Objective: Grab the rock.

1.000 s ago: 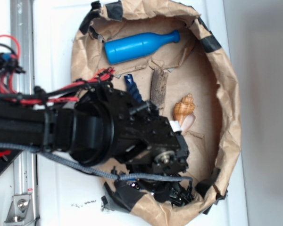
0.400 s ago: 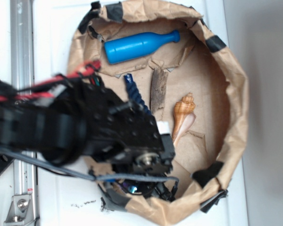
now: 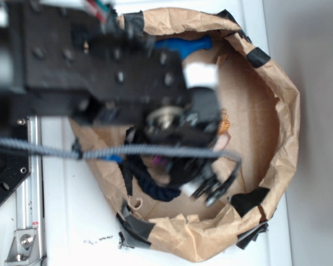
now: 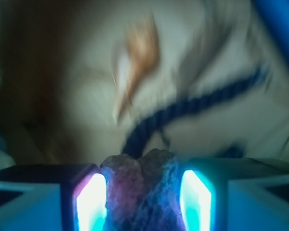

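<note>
Rock (image 4: pixel 140 190) sits pinched between the two glowing fingers (image 4: pixel 91 202) of the gripper (image 4: pixel 142 199), bottom centre of the wrist view, at 6 o'clock. Pads press on its left and right sides; lumpy grey-brown top pokes up between them. Grip looks centred, likely so the flat chunk doesn't twist out.

Exterior view: arm (image 3: pixel 100 66) fills the upper left and hangs over the paper-lined basket (image 3: pixel 283 111), blocking most of the floor. Rock itself can't be made out there, hidden under the wrist. Gripper body (image 3: pixel 208 185) blurred, roughly 6 o'clock of the basket interior.

Around it:
- blue bottle (image 3: pixel 183 44), only a slice visible at 12 o'clock of the basket, rest behind the arm; blue edge at 1 o'clock in wrist view.
- seashell (image 4: pixel 137 62), tan smear at 12 o'clock from the rock in the wrist view, well apart from the fingers.
- dark blue rope (image 4: pixel 192 103) runs from 2 o'clock down toward the rock; can't tell if it touches.

Heavy motion blur in both views. Judgement: grasp looks made, rock appears off the basket floor; main risk is slip, since the surface is rough and uneven.
</note>
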`<state>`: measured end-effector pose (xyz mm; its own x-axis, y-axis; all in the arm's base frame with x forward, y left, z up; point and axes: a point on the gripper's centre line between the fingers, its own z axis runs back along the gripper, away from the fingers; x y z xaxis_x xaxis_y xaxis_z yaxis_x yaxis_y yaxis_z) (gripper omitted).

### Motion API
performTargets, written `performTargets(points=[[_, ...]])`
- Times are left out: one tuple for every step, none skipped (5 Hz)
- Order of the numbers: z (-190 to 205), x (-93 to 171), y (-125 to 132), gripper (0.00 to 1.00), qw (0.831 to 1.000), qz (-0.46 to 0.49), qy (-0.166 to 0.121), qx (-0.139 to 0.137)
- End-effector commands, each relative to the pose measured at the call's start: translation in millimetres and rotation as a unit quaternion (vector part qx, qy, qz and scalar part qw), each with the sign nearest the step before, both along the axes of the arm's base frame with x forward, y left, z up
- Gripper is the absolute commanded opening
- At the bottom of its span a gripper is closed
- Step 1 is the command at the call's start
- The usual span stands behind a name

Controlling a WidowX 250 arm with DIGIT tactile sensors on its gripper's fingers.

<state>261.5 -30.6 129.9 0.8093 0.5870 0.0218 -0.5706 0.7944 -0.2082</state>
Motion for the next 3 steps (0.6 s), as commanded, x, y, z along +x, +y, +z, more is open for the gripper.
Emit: performTargets(points=[[69,3,19,0.0,0.969,-0.164,-0.115,0.142],[69,-6,22,0.0,0.955,-0.191,-0.156,0.166],[65,-8,25,0.0,0.955,-0.196,-0.157,0.157]])
